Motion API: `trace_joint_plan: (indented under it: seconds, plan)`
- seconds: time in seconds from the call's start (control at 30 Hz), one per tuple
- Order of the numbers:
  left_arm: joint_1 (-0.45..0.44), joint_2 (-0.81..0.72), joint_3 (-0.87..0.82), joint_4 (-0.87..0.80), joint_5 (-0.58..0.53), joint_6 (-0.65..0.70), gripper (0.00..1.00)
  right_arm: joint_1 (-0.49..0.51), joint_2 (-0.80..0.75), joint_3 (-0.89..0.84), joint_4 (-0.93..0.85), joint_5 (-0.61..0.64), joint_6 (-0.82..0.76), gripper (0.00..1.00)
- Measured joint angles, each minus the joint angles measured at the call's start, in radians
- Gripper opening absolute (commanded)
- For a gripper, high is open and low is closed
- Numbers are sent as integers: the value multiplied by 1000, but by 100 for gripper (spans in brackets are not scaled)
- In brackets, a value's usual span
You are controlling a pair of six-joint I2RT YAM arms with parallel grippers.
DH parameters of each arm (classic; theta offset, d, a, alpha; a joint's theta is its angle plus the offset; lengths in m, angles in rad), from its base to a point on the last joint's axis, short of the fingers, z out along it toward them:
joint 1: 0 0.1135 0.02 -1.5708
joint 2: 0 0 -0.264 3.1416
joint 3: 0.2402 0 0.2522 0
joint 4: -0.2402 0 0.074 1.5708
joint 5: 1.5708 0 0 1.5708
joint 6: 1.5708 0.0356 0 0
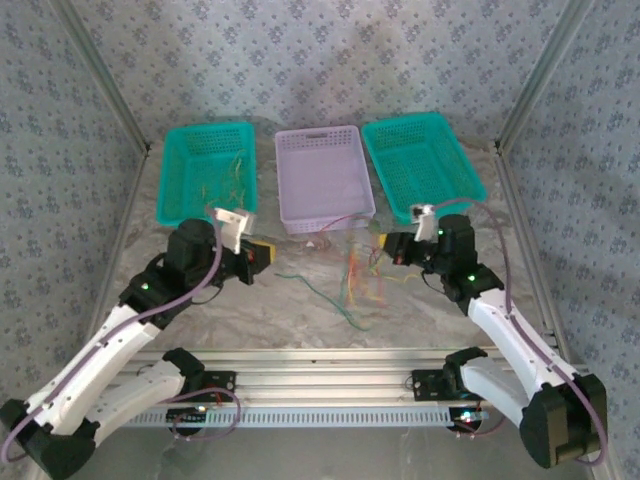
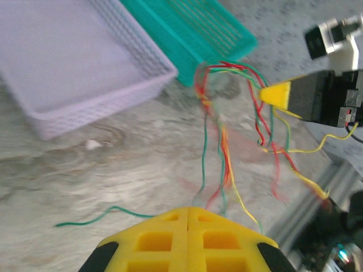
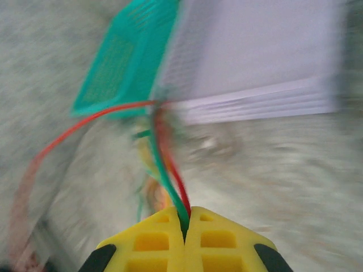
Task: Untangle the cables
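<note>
With the right gripper [image 3: 186,214] clamped on red and green cables [image 3: 169,181] and the left gripper [image 2: 188,212] clenched, apparently empty, a one-sided pull could tighten the tangle.

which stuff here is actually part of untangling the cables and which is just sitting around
Part of the job:
cables, in a tangle
right claw, shut on a green and a red strand
left claw, shut

Just sitting there:
lilac basket
left teal basket, a few loose strands inside
right teal basket
</note>
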Motion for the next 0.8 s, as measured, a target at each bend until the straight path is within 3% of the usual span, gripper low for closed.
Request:
trace_joint_plan:
  seconds: [0.17,0.4,0.53,0.57,0.67,0.8]
  plan:
    - [32,-44,60,-66,-64,26,0,-90,0,-23,-80,134,28,0]
    - [40,-25,65,-71,-47,21,3,-83,-1,-29,-40,53,32,0]
    - [40,7,19,-15,23,-13,64,-37,-20,-49,60,-73,39,0]
    - [40,15,2,5,41,-27,72,-25,-22,-53,93,-112,45,0]
    - [40,32,-53,56,88,-69,83,7,-23,-55,177,-209,63,0]
    - [39,45,-119,154,150,-135,89,41,-22,-55,266,-304,88,0]
